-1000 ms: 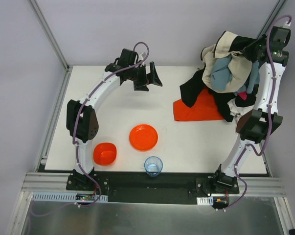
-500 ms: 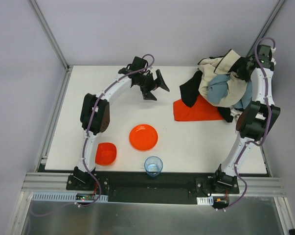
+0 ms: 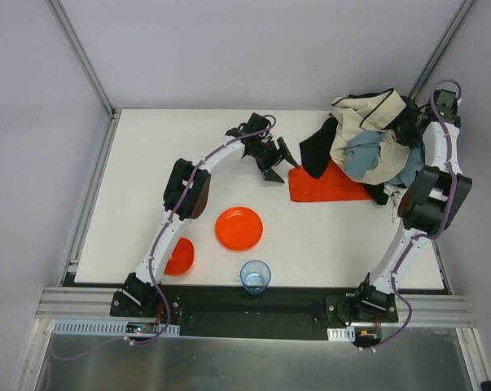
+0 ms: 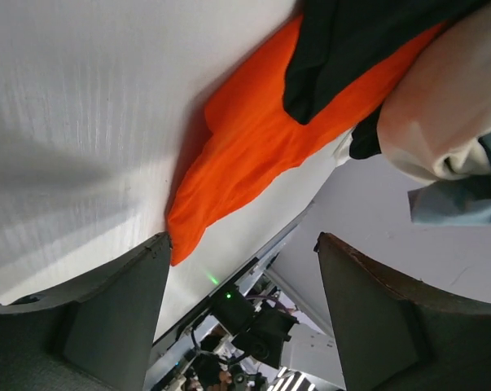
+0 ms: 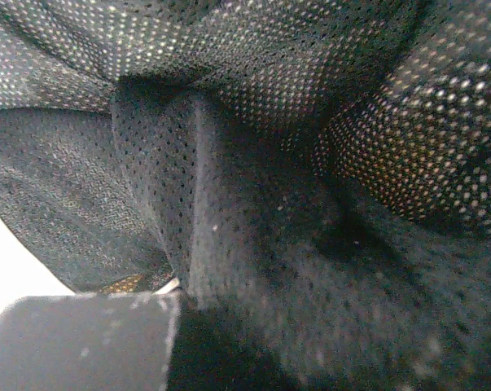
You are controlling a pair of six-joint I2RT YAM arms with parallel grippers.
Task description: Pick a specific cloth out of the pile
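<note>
No text, label, brand or number can be read in any of the three views. The small boards (image 3: 143,329) on the near rail by the arm bases are too small to show whether they carry print. The gear at the bottom of the left wrist view is too blurred to read.

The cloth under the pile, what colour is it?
The cloth, partly under the pile, is plain orange-red, no pattern; best seen in the left wrist view.
</note>
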